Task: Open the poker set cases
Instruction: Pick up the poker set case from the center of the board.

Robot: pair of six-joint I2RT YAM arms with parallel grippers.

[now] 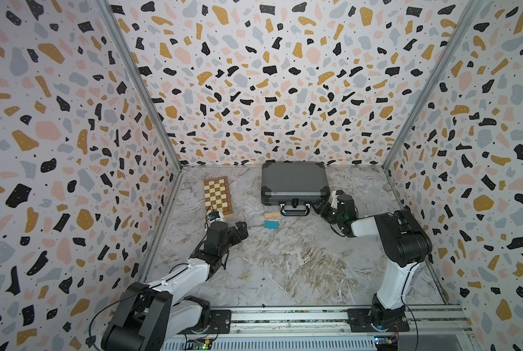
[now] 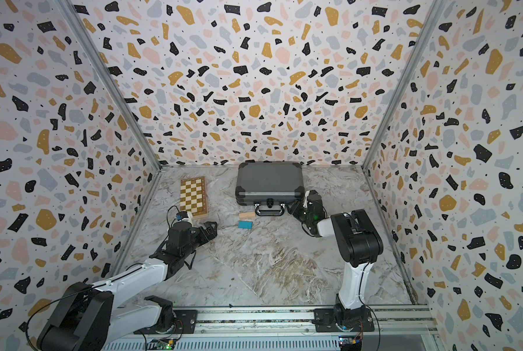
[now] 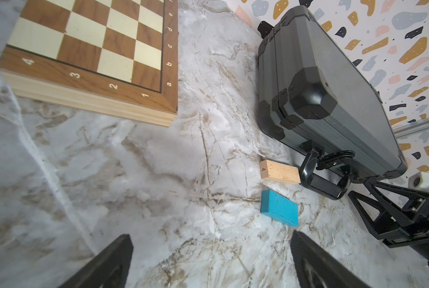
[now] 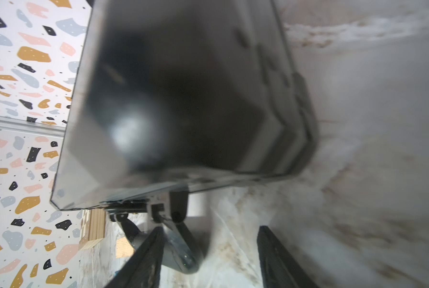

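Observation:
The poker set case [image 1: 295, 182] [image 2: 269, 180] is a dark grey briefcase with black corner guards. It lies flat and closed against the back wall, with its black handle [image 1: 295, 210] pointing toward me. My right gripper [image 1: 321, 206] [image 2: 296, 207] sits low at the case's front right corner, beside the handle's right end. In the right wrist view the case [image 4: 183, 87] fills the upper middle of the frame. There the right gripper [image 4: 210, 229] is open, and the handle's end [image 4: 181, 246] lies against one finger without being pinched. My left gripper [image 1: 243, 229] [image 3: 211, 235] hangs wide open and empty over bare table, left of the case.
A closed wooden chessboard box [image 1: 218, 197] [image 3: 96, 49] lies left of the case. A plain wooden block [image 1: 271, 215] [image 3: 279, 172] and a blue block [image 1: 271, 225] [image 3: 279, 208] lie just in front of the handle's left end. Patterned walls enclose the marble table [image 1: 284, 267].

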